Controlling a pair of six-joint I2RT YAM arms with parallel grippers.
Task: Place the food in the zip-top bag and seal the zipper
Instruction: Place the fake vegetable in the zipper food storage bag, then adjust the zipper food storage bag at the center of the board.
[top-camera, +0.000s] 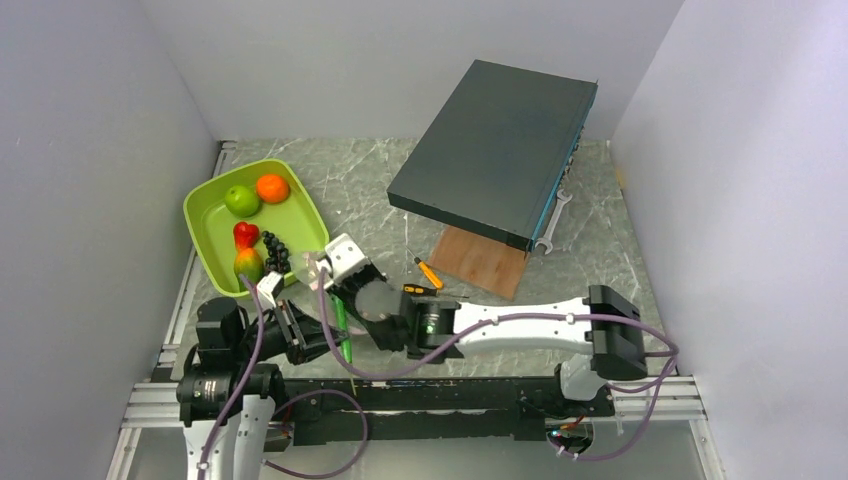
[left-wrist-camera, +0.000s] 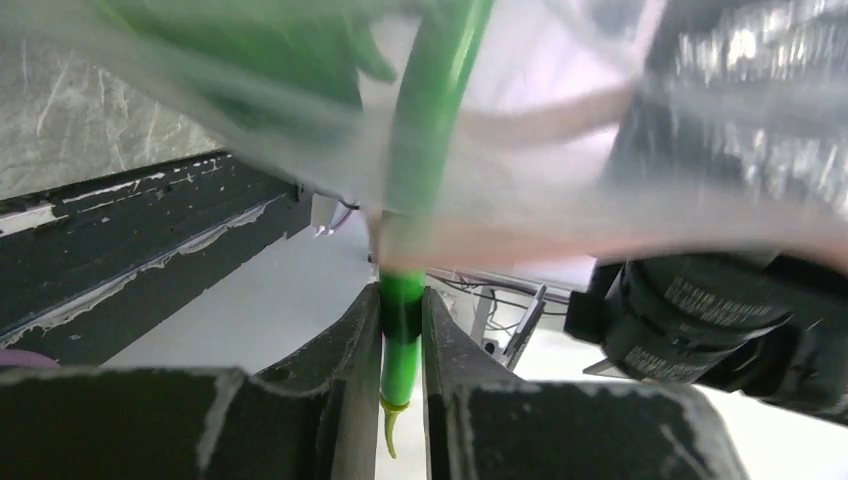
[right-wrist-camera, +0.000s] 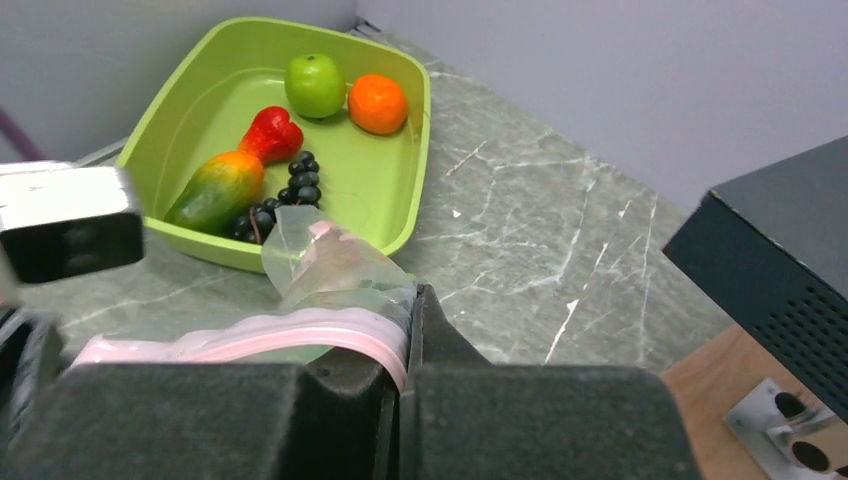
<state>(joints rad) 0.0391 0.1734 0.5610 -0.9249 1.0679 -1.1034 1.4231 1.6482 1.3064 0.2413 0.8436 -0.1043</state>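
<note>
My left gripper (top-camera: 322, 338) (left-wrist-camera: 401, 335) is shut on a long thin green vegetable (top-camera: 342, 335) (left-wrist-camera: 402, 300), whose upper end runs up into the clear zip-top bag (top-camera: 372, 297) (left-wrist-camera: 560, 200). My right gripper (top-camera: 327, 273) (right-wrist-camera: 408, 335) is shut on the bag's pink zipper strip (right-wrist-camera: 300, 335), holding the bag (right-wrist-camera: 330, 265) up just in front of the lime-green tray (top-camera: 196, 232) (right-wrist-camera: 375, 190). In the tray lie a green apple (top-camera: 241, 200) (right-wrist-camera: 315, 85), an orange (top-camera: 272, 188) (right-wrist-camera: 377, 103), a red fruit (top-camera: 246, 234) (right-wrist-camera: 272, 133), a yellow-red fruit (top-camera: 248, 264) (right-wrist-camera: 215, 190) and black grapes (top-camera: 274, 252) (right-wrist-camera: 285, 195).
A dark grey box (top-camera: 495, 145) leans tilted at the back right over a wooden board (top-camera: 485, 262). An orange-and-black screwdriver (top-camera: 428, 272) lies right of the grippers. A wrench (top-camera: 553, 225) lies by the box. Walls close in on three sides.
</note>
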